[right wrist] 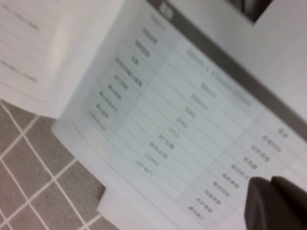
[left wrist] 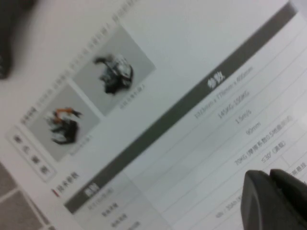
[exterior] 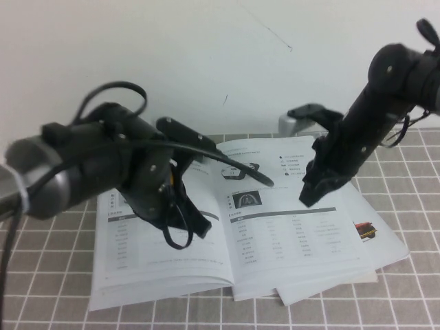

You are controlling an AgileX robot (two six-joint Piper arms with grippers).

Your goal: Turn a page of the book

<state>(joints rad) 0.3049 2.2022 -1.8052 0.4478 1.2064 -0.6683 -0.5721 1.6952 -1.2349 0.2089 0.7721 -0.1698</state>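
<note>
Grey tiled table (exterior: 55, 254), open book (exterior: 289, 240), left gripper (exterior: 196, 223) and right gripper (exterior: 311, 194) closed above it.

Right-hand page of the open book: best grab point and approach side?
Pinch the page at its free outer edge, coming from the robot's right: it lies flat, bound at the book's spine. The right claw hovers over it; the left claw is over the left page.

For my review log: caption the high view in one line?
Left gripper over the open book's left page, right gripper over its right page.
</note>
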